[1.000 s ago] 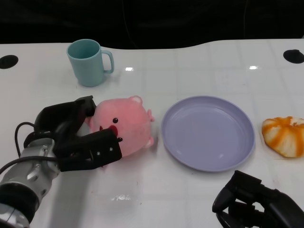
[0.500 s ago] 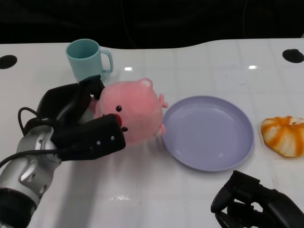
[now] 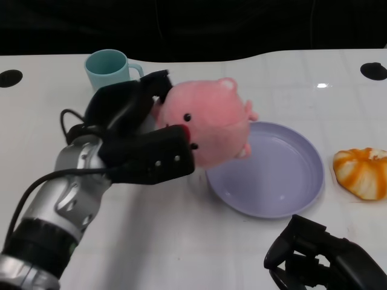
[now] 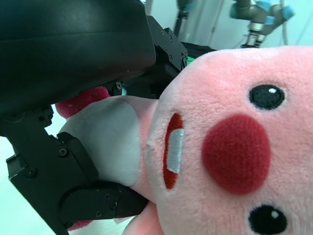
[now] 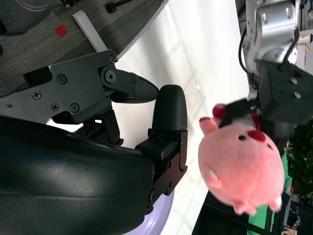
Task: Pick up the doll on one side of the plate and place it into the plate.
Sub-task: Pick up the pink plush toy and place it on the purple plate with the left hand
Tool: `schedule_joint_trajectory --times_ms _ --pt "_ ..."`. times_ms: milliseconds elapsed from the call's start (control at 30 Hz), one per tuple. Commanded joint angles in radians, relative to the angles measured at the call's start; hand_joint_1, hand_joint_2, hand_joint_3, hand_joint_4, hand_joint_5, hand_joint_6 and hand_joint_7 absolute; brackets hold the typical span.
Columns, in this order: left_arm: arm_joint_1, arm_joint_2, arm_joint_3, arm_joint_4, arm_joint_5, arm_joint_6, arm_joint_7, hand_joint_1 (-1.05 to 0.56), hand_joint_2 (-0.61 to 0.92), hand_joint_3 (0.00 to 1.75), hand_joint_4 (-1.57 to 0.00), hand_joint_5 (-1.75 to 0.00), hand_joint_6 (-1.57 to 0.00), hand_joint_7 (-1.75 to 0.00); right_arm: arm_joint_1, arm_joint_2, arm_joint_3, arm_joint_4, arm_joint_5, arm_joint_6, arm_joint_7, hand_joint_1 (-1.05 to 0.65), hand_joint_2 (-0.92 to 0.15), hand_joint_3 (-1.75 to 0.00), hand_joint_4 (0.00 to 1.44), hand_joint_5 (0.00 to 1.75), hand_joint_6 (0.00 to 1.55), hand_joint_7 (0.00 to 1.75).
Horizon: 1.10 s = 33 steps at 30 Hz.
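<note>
Left hand (image 3: 136, 142) wrapped around round pink plush doll (image 3: 208, 124): soft, light, squishy (grab mid-body), just off lavender plastic plate (image 3: 284, 193).

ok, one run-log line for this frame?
phase: carry | left hand: holds pink doll, lifted, at purple plate near rim | right hand: idle, empty | doll not yet placed

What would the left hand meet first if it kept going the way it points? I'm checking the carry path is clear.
Probably the purple plate. The left hand holds the pink doll raised by the plate's near rim, pointing across it; nothing stands between, though height is unclear.
</note>
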<state>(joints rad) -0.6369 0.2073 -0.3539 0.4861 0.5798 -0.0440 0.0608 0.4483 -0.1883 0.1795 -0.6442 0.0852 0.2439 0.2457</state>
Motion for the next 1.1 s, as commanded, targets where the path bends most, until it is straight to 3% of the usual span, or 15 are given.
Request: schedule_joint_trajectory --times_ms 33,267,400,800,867,967,1067,1100 --pt "-0.053 -0.027 -0.015 0.035 0.003 0.012 -0.020 -0.18 0.39 1.16 -0.92 -1.75 -0.80 -1.66 0.006 0.000 0.002 -0.003 0.004 -0.008 -0.004 -0.22 -0.82 -0.70 0.66 1.75 0.44 1.70" --pt "-0.110 -0.096 -0.051 0.107 0.024 0.018 0.001 -0.20 0.37 1.19 -0.95 -1.75 -0.78 -1.75 0.014 -0.001 0.010 -0.018 0.012 0.013 -0.007 -0.22 -0.82 -0.70 0.66 1.75 0.43 1.70" --pt "-0.155 -0.170 -0.081 0.182 0.026 0.046 -0.011 -0.18 0.37 1.18 -0.93 -1.75 -0.77 -1.75 0.016 -0.003 0.021 -0.021 -0.001 0.009 -0.011 -0.22 -0.83 -0.70 0.66 1.75 0.43 1.71" --pt "-0.252 -0.277 -0.121 0.401 0.023 0.027 -0.003 -0.17 0.53 0.85 -0.87 -1.75 -0.69 -1.75 0.026 0.000 0.040 -0.042 -0.001 0.024 -0.023 -0.22 -0.82 -0.70 0.66 1.75 0.44 1.71" --pt "-0.264 -0.294 -0.119 0.431 0.018 0.026 -0.002 -0.19 0.59 0.69 -0.83 -1.75 -0.70 -1.53 0.026 0.000 0.041 -0.047 -0.001 0.029 -0.024 -0.21 -0.82 -0.71 0.66 1.75 0.43 1.71" --pt "-0.275 -0.314 -0.112 0.461 0.006 0.034 -0.013 -0.23 0.67 0.51 -0.77 -1.72 -0.82 -0.93 0.025 -0.005 0.045 -0.051 -0.014 0.029 -0.029 -0.21 -0.81 -0.70 0.66 1.75 0.44 1.71" --pt "-0.281 -0.313 -0.119 0.474 0.001 0.017 -0.032 -0.22 0.70 0.47 -0.74 -1.70 -0.83 -0.68 0.024 -0.003 0.045 -0.051 -0.009 0.028 -0.028 -0.20 -0.81 -0.71 0.67 1.75 0.44 1.71" --pt "-0.283 -0.307 -0.127 0.475 0.005 0.008 -0.050 -0.27 0.79 0.37 -0.66 -1.56 -0.76 -0.49 0.024 -0.002 0.043 -0.050 -0.003 0.028 -0.026 -0.20 -0.81 -0.71 0.67 1.75 0.44 1.71"
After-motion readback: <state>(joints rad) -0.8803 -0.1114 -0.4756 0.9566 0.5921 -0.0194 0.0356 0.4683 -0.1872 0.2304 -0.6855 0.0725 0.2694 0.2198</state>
